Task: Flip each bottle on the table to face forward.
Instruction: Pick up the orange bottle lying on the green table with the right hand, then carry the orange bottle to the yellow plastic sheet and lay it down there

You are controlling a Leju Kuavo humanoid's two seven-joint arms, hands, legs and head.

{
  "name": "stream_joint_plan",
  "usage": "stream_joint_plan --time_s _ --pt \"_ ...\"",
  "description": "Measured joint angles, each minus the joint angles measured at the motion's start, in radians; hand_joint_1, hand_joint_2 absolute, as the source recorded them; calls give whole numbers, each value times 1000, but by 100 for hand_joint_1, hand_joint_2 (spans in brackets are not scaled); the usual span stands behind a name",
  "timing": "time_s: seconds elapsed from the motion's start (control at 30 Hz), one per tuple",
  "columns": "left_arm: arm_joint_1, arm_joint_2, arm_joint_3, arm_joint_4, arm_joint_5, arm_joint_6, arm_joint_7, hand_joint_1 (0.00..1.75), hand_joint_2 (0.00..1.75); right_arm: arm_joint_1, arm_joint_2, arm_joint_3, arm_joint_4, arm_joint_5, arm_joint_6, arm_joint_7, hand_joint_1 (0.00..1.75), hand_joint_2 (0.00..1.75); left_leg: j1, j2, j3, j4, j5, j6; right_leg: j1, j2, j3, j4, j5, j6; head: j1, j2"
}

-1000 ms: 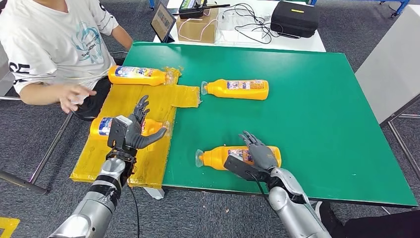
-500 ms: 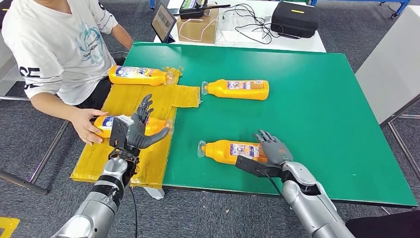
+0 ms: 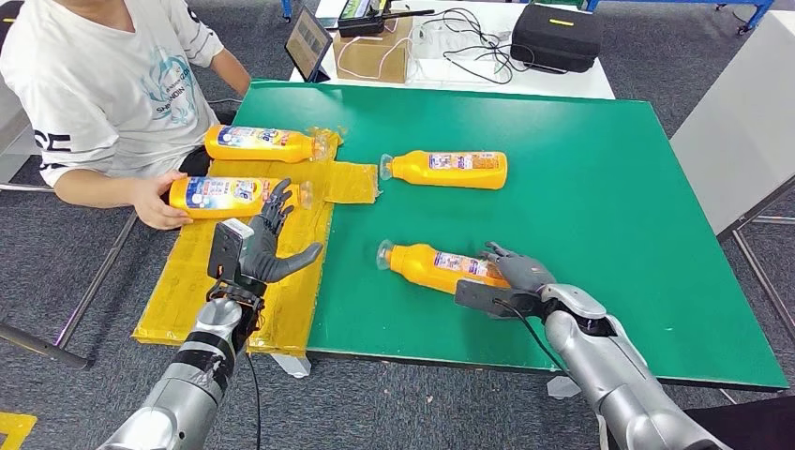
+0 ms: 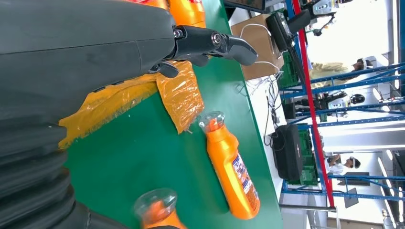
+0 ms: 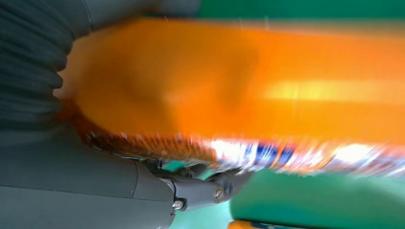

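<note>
Several orange bottles lie on their sides. My right hand [image 3: 521,274] grips the base end of the nearest bottle [image 3: 436,265], which is tilted on the green table [image 3: 581,169]; up close that bottle [image 5: 239,81] lies across my palm with fingers [image 5: 210,188] curled under it. My left hand [image 3: 267,246] hovers open above the yellow mat [image 3: 187,291], fingers [image 4: 210,43] spread and holding nothing. A person's hand holds a second bottle [image 3: 234,197] on the mat, just beyond my left hand. A third bottle [image 3: 258,142] lies at the mat's far end, and another [image 3: 448,170] [image 4: 234,171] at mid-table.
A person in a white shirt [image 3: 103,84] sits at the table's left side. Behind the table stand a cardboard box [image 3: 375,52], a tablet [image 3: 307,39], cables and a black case [image 3: 559,36]. A white panel [image 3: 741,122] stands at the right.
The person took the bottle by my left hand and slid it farther up the mat. My right hand came down and closed on the near bottle, tilting it. My left hand barely moved.
</note>
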Motion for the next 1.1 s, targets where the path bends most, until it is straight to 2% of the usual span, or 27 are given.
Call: stream_joint_plan --time_s 0.17,0.27,0.33,0.47,0.63,0.73,0.83,1.0,1.1 --pt "0 0 0 0 0 3 0 0 175 -13 5 5 31 -32 -18 -15 175 175 0 0 1 0 0 0 0 0 1 0 0 0 0 0" --pt "3 0 -7 1 0 22 6 0 175 29 29 -19 31 -166 -108 -57 175 175 0 1 1 0 0 0 0 0 1 0 1 -2 0 0" --pt "7 -2 -14 1 6 37 20 0 175 93 57 -59 -6 -249 -186 -80 175 175 0 2 2 0 -1 0 1 1 0 0 1 -2 0 0" --pt "16 -8 -19 0 16 54 55 0 175 187 133 -134 -80 -301 -297 -118 175 175 1 2 1 -1 -1 0 1 1 -1 0 1 -2 0 0" --pt "29 -16 -46 -4 24 61 64 0 175 266 228 -182 -155 -326 -360 -173 175 175 2 2 -2 -1 0 -1 2 1 -2 0 1 -3 0 0" --pt "33 -19 -58 -7 35 53 71 0 175 279 263 -194 -181 -334 -377 -188 175 175 2 1 -3 -1 0 -1 1 0 -3 0 1 -3 0 0" --pt "34 -22 -70 -8 80 -10 100 0 175 281 302 -202 -197 -356 -402 -223 175 175 1 1 -4 0 0 0 1 0 -3 1 1 -2 1 0" --pt "52 -43 -119 -40 233 -228 127 0 175 242 382 -166 -187 -405 -401 -253 175 175 1 1 -4 0 0 0 1 0 -5 1 1 -2 0 0" --pt "72 -54 -153 -101 304 -279 155 0 175 217 410 -139 -163 -426 -395 -266 175 175 1 1 -5 0 0 0 1 0 -5 1 1 -3 0 0"
